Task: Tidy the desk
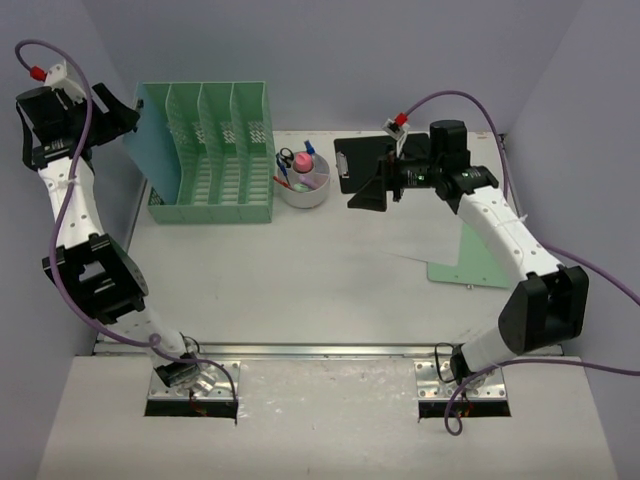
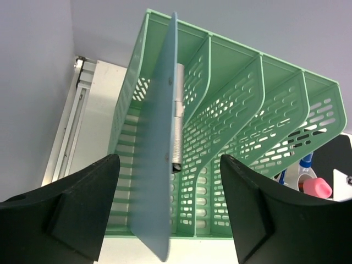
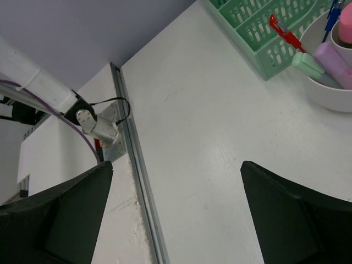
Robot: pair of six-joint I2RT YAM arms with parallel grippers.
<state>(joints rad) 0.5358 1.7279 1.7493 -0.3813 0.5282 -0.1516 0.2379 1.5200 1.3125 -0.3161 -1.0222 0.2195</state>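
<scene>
Well, pale blue folder (image 2: pixel 157 165) leaning on rack (image 2: pixel 247 110).

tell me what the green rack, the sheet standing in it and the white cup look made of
The rack: moulded plastic, mint green, faint sheen; the slotted walls in one piece suggest it. The sheet in its end slot: thin stiff plastic, frosted pale blue, likely. The clip behind it: silvery, probably metal. The cup: smooth white, ceramic or plastic, cannot tell which.
</scene>
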